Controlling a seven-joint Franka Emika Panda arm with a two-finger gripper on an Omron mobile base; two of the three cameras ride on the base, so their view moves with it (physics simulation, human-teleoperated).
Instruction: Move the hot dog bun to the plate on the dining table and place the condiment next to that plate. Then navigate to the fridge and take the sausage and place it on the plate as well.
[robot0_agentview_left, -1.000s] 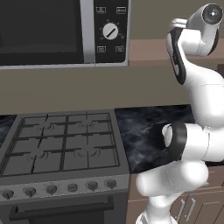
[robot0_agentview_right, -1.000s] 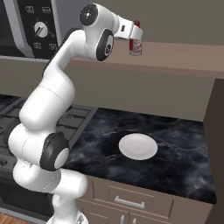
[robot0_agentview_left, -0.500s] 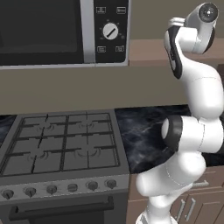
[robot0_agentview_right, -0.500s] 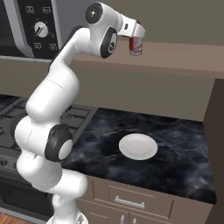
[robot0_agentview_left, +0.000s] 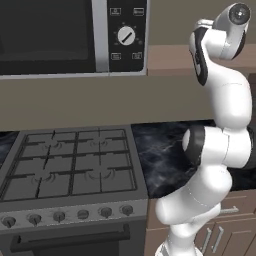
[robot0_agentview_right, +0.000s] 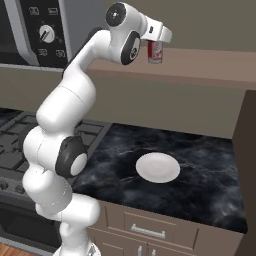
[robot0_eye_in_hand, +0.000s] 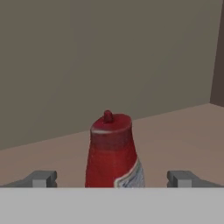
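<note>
The condiment, a red squeeze bottle with a white label, stands upright on a brown ledge against the wall. My gripper is open, one fingertip on each side of the bottle's lower part, not touching it. From the right base view the hand reaches the condiment at the top of the outstretched arm. The hot dog bun, the plate, the dining table, the fridge and the sausage are out of view.
A small plain white plate lies on the black marbled worktop below the ledge. A gas stove sits to the left, with a microwave above it. Drawers run under the worktop.
The arm has stretched a little further right toward the bottle. The jaws stay wide and the bottle has not moved.
</note>
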